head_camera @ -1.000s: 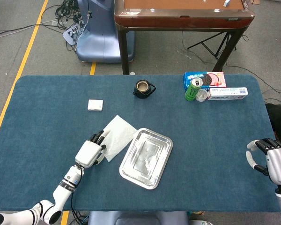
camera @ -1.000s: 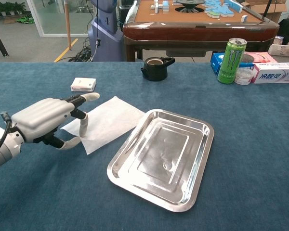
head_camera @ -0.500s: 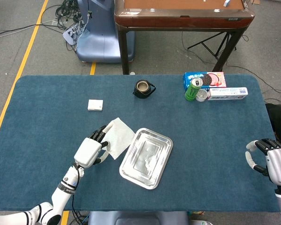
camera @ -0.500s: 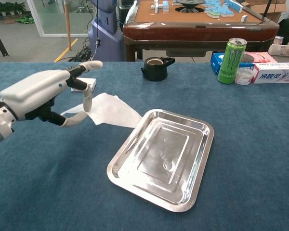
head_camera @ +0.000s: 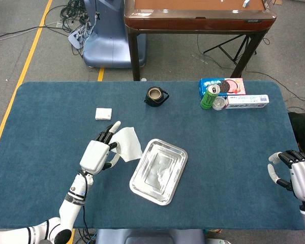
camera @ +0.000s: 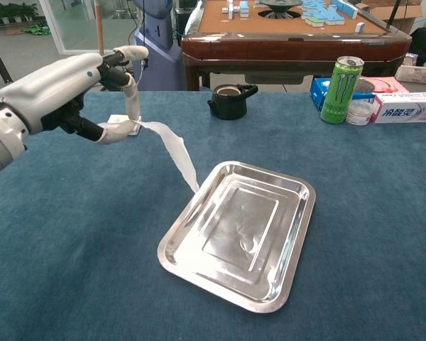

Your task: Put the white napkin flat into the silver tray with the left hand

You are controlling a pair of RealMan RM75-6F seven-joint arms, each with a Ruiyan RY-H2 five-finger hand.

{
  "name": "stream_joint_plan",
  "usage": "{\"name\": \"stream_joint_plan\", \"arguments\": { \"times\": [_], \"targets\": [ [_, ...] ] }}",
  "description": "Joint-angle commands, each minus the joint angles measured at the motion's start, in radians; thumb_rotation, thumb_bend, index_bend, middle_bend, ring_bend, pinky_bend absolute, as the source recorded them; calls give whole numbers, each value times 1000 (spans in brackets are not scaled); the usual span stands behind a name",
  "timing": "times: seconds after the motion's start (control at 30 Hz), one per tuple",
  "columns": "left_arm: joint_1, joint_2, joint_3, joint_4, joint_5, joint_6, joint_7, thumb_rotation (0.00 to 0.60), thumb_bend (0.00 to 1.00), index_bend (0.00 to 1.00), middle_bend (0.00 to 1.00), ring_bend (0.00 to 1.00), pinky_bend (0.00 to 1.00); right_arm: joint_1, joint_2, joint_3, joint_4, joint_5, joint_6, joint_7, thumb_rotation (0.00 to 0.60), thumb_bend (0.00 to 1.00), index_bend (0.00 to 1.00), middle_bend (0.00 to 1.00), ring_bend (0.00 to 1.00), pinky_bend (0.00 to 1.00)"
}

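Note:
My left hand [head_camera: 98, 153] [camera: 69, 94] pinches one edge of the white napkin [head_camera: 128, 144] [camera: 172, 149] and holds it up off the blue cloth. The napkin hangs down and to the right; its low corner reaches the far-left rim of the silver tray [head_camera: 136, 179] [camera: 187, 210]. The tray lies flat and bare on the cloth, right of the hand. My right hand [head_camera: 293, 173] hovers above the table's right edge, fingers apart, holding nothing.
A small white box [head_camera: 103, 114] [camera: 116, 120] lies behind the left hand. At the back stand a black cup [head_camera: 156, 96] [camera: 228, 100], a green can [head_camera: 210, 97] [camera: 341, 89], a tin and flat boxes [head_camera: 247, 100]. A wooden table [camera: 284, 28] stands beyond.
My left hand took hold of the napkin's edge and rose, lifting the napkin from lying flat on the cloth until it hangs toward the tray. The right hand stayed put.

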State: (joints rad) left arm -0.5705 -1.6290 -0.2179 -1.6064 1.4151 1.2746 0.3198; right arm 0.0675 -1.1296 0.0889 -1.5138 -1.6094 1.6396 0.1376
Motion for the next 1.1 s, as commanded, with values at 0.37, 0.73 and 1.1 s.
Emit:
{"name": "stream_joint_plan", "arguments": {
  "times": [0.37, 0.73, 1.1],
  "targets": [
    [-39, 6, -34, -95, 1, 5, 70, 600, 485, 663, 38, 0, 197, 2, -1, 0, 1, 1, -5, 0, 600, 407, 512, 569, 426, 459],
    [-75, -8, -41, -160, 26, 6, 123, 600, 485, 665, 41, 0, 197, 3, 0, 1, 3, 5, -8, 6, 600, 407, 512, 569, 426, 459],
    [-84, -18, -26, -194, 32, 16, 164, 600, 484, 665, 43, 0, 197, 0, 4, 3, 3, 6, -2, 15, 600, 407, 512, 569, 426, 459]
  ]
}}
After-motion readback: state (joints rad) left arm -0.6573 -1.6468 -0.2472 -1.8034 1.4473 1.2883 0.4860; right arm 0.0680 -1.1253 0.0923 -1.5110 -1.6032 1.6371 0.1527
